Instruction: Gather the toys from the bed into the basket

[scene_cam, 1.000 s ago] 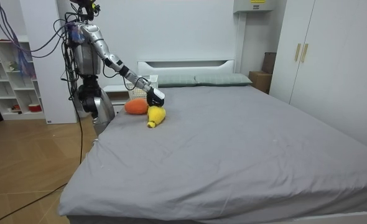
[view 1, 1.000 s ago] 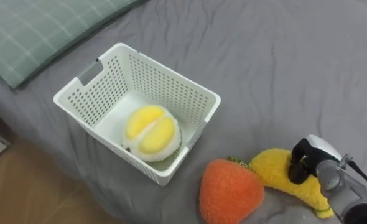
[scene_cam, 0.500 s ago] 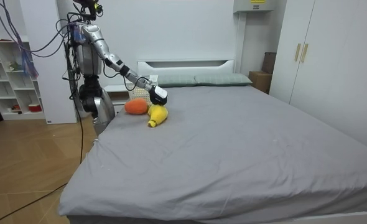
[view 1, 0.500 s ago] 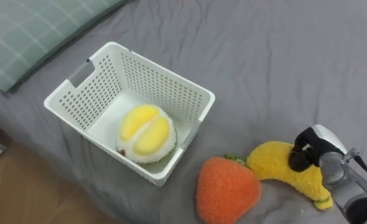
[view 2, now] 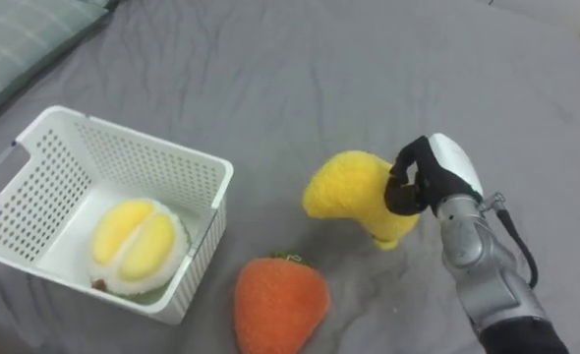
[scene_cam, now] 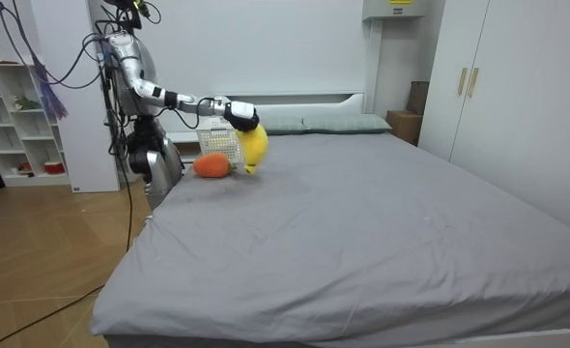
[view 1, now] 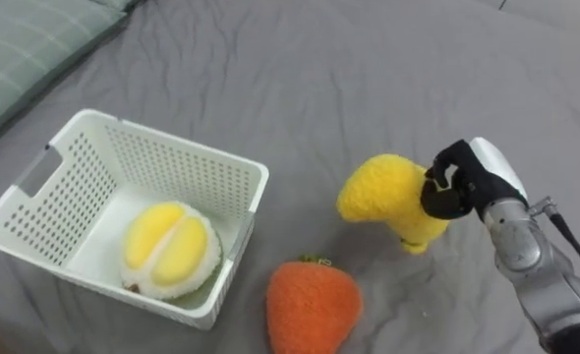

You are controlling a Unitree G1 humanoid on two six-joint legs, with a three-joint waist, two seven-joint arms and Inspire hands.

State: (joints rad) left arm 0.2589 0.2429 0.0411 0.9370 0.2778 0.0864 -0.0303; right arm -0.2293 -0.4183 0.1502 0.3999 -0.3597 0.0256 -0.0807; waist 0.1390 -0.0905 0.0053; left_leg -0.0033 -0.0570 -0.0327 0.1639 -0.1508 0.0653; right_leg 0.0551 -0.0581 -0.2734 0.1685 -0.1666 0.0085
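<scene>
My right hand (view 1: 459,181) (view 2: 423,177) is shut on a yellow plush banana (view 1: 386,197) (view 2: 351,192) and holds it lifted above the grey bed, as the room view shows the banana (scene_cam: 253,145) in the air. An orange plush strawberry (view 1: 311,304) (view 2: 278,302) (scene_cam: 211,166) lies on the bed just below and left of the banana. A white perforated basket (view 1: 93,152) (view 2: 69,147) stands at the left with a yellow and white plush durian (view 1: 169,250) (view 2: 134,246) inside it.
A green checked pillow (view 1: 20,39) lies at the upper left, beyond the basket. The grey bed sheet (view 1: 369,79) stretches wide to the right. In the room view I stand at the bed's head corner, with a white shelf (scene_cam: 19,126) behind me.
My right hand has lifted the banana off the bed and carried it up. The head camera has shifted, so the basket sits lower and further left.
</scene>
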